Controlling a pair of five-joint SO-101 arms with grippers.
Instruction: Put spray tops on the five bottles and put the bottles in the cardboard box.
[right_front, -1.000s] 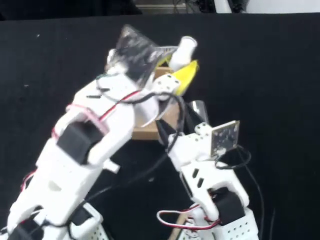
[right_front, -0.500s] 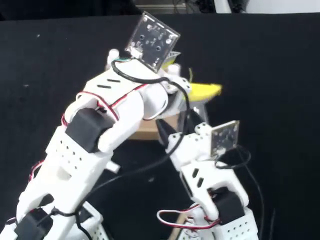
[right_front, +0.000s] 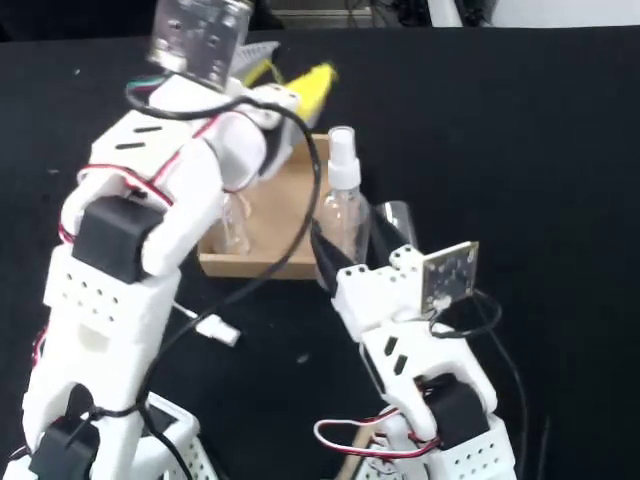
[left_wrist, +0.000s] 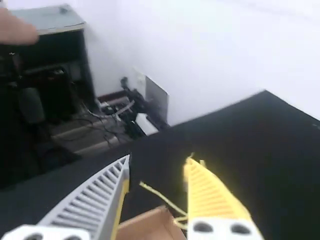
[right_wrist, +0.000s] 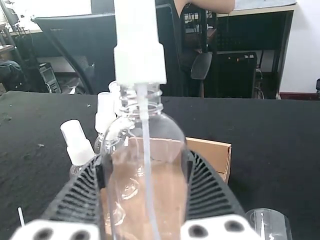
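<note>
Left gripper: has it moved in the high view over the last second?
Yes. The left gripper swung leftward and away, from the cardboard box's right edge to beyond its far edge.

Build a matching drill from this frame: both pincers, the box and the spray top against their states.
Things
1 left pincer
2 right pincer
3 cardboard box
4 spray top

States
a sits on the clear bottle's neck
b open, nothing in it
c shut on the clear bottle
d on the table, capped bottles inside

Pairs: 1-b, 2-c, 3-d, 4-a
</note>
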